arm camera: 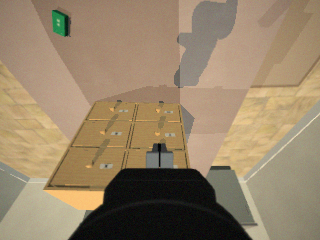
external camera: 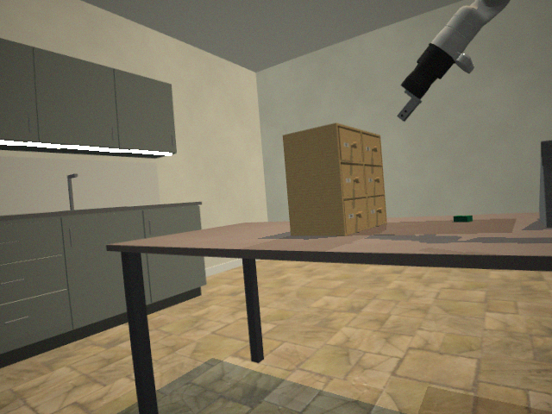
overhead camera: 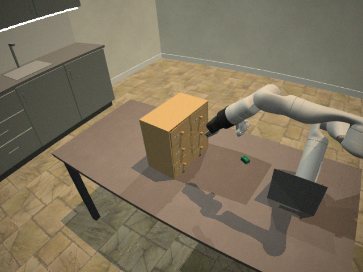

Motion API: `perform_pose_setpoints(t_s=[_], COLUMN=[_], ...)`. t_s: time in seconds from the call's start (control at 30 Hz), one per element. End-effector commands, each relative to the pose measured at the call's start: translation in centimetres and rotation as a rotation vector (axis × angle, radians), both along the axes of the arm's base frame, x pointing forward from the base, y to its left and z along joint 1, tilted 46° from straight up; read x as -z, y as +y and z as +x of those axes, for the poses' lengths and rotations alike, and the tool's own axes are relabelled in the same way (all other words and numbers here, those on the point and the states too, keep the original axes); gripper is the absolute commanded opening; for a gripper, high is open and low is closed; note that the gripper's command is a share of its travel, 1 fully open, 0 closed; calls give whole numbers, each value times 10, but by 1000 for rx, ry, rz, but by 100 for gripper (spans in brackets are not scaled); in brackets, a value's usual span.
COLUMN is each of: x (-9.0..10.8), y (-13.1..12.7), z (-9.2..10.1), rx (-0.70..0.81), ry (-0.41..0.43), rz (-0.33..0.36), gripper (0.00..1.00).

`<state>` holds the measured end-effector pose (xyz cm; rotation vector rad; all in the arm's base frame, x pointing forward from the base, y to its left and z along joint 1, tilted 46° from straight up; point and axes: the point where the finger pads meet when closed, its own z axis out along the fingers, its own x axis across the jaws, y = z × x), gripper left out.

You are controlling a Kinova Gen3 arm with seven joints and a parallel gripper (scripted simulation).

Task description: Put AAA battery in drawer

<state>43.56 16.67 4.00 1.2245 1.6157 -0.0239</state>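
- Writing first: each of the six drawers wears a little pale label card (overhead camera: 176, 136) (external camera: 346, 144) (arm camera: 106, 166) with a dark mark, but the letters are too small and blurry to read.
- The small green rectangular block (overhead camera: 245, 159) (external camera: 462, 218) (arm camera: 60, 23) has pale marking on top too, also unreadable. It's on the brownish-pink table (overhead camera: 111, 140) (external camera: 222, 231) (arm camera: 135, 50), out in front of the chest and well apart from it.
- The chest itself, a tan wooden one (overhead camera: 158, 146) (external camera: 311, 182) (arm camera: 75, 197), stands upright, two columns by three rows, with round orange-tan knobs (overhead camera: 182, 132) (external camera: 354, 144) (arm camera: 89, 166) sticking out. Drawers look pushed in.
- As for the AAA battery, can't tell where it is from these views.
- The black gripper with grey fingers (overhead camera: 206, 134) (external camera: 402, 117) has them pressed together, nothing pinched, up in the air on the drawer side, pointing down at a slant.
- Also around: a dark flat-sided block (overhead camera: 296, 191) (external camera: 546, 187) by the arm's foot, plus grey kitchen cabinets (overhead camera: 53, 102) (external camera: 102, 249) beyond the table.
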Motion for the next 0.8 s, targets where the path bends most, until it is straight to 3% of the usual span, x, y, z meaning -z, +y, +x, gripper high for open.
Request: perform_pose_setpoints(t_s=[0.0, 0.77], x=[-2, -33], y=[8, 42], z=[0, -29], rx=[68, 442], ry=[56, 416], rz=[22, 71], gripper=[0, 0])
